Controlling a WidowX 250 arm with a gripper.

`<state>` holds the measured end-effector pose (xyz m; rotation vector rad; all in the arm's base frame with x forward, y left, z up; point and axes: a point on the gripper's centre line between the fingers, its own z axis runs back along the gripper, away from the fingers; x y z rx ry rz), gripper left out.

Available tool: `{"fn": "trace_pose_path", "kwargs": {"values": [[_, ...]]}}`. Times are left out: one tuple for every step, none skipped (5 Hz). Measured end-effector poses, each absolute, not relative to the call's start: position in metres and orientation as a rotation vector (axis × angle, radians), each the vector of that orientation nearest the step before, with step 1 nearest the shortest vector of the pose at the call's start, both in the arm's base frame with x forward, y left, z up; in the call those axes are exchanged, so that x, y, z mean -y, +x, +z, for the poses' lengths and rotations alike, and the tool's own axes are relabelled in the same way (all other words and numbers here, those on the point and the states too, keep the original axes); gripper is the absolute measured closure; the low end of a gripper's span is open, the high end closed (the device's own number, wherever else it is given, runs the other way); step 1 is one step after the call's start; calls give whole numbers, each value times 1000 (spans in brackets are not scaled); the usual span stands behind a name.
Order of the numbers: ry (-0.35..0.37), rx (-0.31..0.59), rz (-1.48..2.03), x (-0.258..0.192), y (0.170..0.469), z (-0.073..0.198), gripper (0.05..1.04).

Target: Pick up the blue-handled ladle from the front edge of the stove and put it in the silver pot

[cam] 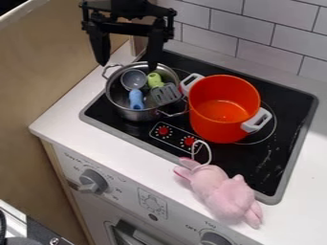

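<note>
Two utensils, ladle (133,79) and spatula (166,94), lie in the metal pot (135,115), beside the orange pot (212,128). Gripper (127,65) status: released (fingers spread), above the utensils; no grasp is made.

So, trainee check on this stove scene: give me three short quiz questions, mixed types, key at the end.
1. Multiple choice: which handle colour shows among the utensils in the silver pot? a) pink b) blue c) purple
2. True or false: the gripper by the silver pot has its two fingers pressed together.
3. Short answer: which pot stands nearer to the pink plush toy, the silver pot or the orange pot?

Key: 1 b; 2 false, they are spread apart; 3 the orange pot.
</note>
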<state>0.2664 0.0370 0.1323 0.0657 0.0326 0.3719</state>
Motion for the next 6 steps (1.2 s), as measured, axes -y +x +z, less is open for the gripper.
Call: {"fn": "trace_pose_path", "kwargs": {"values": [[105, 9, 372, -24, 264, 137, 84], [129, 1, 360, -17, 260, 140, 84], [126, -7, 347, -8, 247, 140, 84], [120, -9, 347, -1, 234, 141, 84], [114, -12, 336, 8, 228, 141, 84], [104, -13, 336, 11, 221, 140, 84]]}}
